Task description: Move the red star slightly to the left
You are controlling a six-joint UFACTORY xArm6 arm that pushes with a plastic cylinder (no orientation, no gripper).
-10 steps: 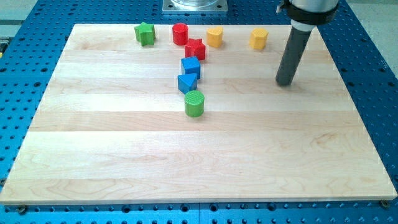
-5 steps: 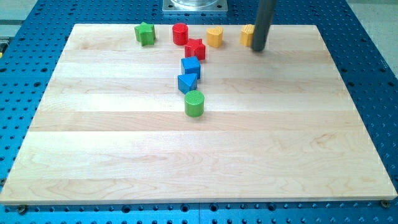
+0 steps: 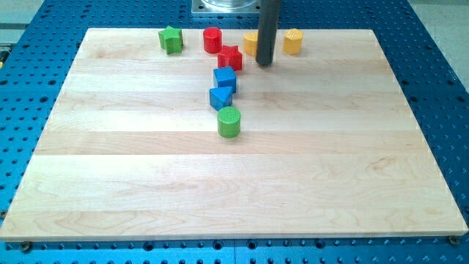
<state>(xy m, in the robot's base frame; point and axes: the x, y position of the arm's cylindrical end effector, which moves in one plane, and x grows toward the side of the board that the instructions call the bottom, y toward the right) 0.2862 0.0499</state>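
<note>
The red star point(image 3: 230, 57) lies near the top middle of the wooden board point(image 3: 146, 161), just below and right of a red cylinder point(image 3: 212, 39). My tip point(image 3: 264, 63) stands on the board a short way to the right of the red star, apart from it. The rod hides part of a yellow heart-like block point(image 3: 250, 43) behind it.
A second yellow block point(image 3: 293, 41) sits right of the rod. A green star point(image 3: 171, 39) is at the top left. A blue cube point(image 3: 224, 77), a blue triangle point(image 3: 220, 97) and a green cylinder point(image 3: 229, 122) run in a line below the red star.
My tip has moved from the right side of the board up and leftward, passing in front of the right yellow block, which has shifted slightly left, to stand close beside the red star.
</note>
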